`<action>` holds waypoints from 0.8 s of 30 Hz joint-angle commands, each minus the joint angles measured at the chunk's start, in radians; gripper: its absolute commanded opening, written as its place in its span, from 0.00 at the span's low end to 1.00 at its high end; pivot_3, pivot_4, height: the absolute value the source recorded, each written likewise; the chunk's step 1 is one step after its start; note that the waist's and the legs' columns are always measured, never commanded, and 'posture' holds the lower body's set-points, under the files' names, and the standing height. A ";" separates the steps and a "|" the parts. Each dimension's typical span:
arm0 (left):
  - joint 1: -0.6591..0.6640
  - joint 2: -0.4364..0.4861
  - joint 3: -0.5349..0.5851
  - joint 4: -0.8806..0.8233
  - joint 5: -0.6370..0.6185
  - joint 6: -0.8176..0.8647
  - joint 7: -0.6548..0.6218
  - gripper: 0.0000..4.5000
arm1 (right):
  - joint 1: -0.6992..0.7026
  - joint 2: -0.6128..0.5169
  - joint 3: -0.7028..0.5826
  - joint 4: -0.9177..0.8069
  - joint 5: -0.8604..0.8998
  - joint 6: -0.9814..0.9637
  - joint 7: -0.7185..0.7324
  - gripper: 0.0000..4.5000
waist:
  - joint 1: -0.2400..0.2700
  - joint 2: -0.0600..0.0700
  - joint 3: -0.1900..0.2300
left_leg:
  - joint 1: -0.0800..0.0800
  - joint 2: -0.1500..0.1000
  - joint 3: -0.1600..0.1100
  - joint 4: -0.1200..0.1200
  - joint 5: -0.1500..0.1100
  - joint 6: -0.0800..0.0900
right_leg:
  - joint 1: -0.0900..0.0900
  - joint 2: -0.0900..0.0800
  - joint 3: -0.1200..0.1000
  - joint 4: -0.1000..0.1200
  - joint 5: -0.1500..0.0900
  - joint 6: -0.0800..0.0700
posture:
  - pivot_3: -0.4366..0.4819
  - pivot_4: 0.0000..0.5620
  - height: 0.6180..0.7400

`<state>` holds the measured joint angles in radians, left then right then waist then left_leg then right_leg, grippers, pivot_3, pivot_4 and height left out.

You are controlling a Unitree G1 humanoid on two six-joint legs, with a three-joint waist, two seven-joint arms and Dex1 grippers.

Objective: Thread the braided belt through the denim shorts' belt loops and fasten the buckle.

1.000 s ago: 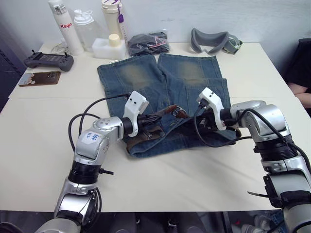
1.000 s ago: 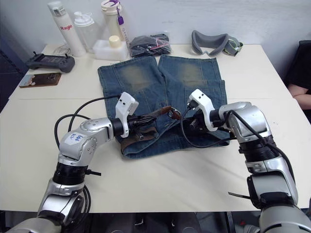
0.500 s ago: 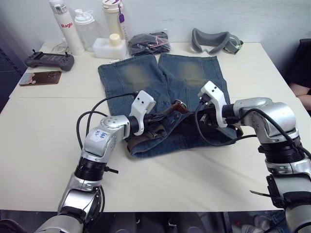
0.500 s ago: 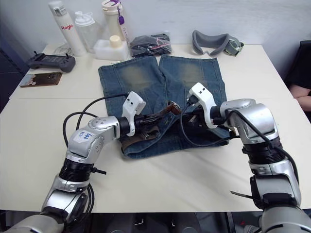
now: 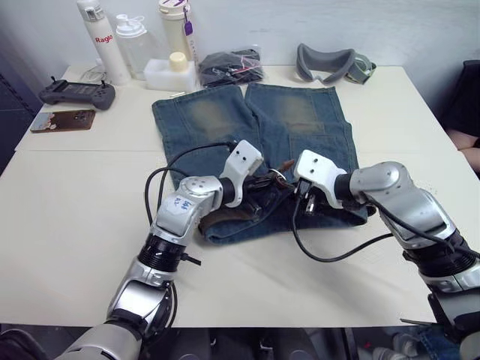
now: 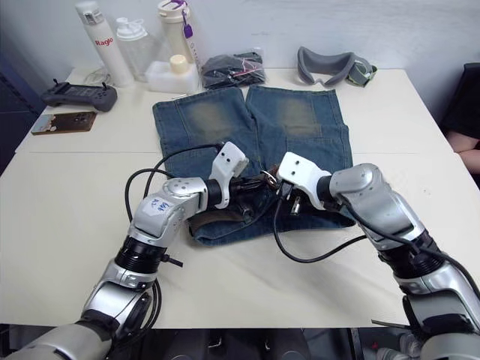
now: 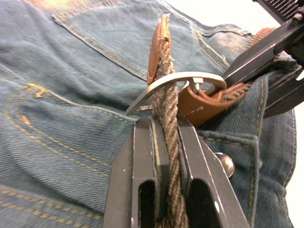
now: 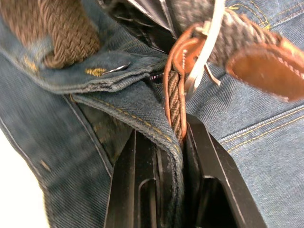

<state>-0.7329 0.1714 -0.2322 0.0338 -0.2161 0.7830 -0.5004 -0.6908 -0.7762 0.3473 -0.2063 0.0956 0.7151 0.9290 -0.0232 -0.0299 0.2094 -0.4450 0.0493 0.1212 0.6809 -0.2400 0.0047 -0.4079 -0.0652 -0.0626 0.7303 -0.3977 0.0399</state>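
Near the table's [image 5: 67, 225] front edge, midway across, lies the waistband of the denim shorts [image 5: 300, 120], legs reaching toward the far edge. The left gripper [image 7: 167, 124] pinches the braided belt [image 7: 167, 95] just behind its tip, already through the buckle [image 7: 176, 81]. The right gripper [image 8: 176, 137] clamps the belt's buckle end together with a fold of waistband. The belt looks limp and grippy; the leather-capped ends seem the firmest places to hold.

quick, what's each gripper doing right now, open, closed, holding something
Left gripper: closed on the braided belt, near the buckle.
Right gripper: closed on the belt's buckle end with the denim shorts waistband edge.
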 commanded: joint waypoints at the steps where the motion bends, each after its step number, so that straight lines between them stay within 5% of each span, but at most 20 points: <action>1: -0.026 -0.049 -0.049 0.017 0.014 -0.064 -0.021 0.00 | 0.041 -0.059 -0.072 -0.077 0.023 -0.100 0.059 0.12 | 0.001 0.000 0.000 | 0.000 0.000 0.000 0.000 0.000 0.000 | 0.000 0.000 0.000 0.000 0.000 0.000 | 0.48 0.27 0.51; 9: -0.019 -0.039 -0.047 0.029 0.030 -0.079 -0.036 0.00 | 0.052 -0.185 -0.253 -0.074 0.107 -0.152 0.163 0.84 | 0.006 0.000 0.000 | 0.000 0.000 0.000 0.000 0.000 0.000 | 0.000 0.000 0.000 0.000 0.000 0.000 | 0.48 0.27 0.51; 14: -0.021 -0.040 -0.050 0.025 0.031 -0.083 -0.044 0.00 | -0.010 -0.199 -0.244 0.051 -0.020 -0.343 0.085 0.84 | 0.015 0.000 0.000 | 0.000 0.000 0.000 0.000 0.000 0.000 | 0.001 0.000 0.000 0.000 0.000 0.000 | 0.48 0.27 0.51; 24: -0.053 -0.035 -0.045 0.055 0.041 -0.132 -0.077 0.00 | -0.035 -0.044 -0.089 0.292 -0.213 -0.751 0.022 0.84 | 0.021 0.001 0.000 | 0.000 0.000 0.000 0.001 0.000 0.000 | 0.001 0.000 -0.001 0.000 0.000 0.000 | 0.48 0.27 0.51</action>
<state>-0.7608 0.1407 -0.2751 0.1004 -0.1747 0.6866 -0.5568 -0.7022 -0.8122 0.2801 0.0919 -0.1073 0.0141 0.9568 -0.0023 -0.0290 0.2099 -0.4449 0.0489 0.1214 0.6818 -0.2400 0.0047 -0.4075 -0.0654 -0.0633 0.7303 -0.3978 0.0400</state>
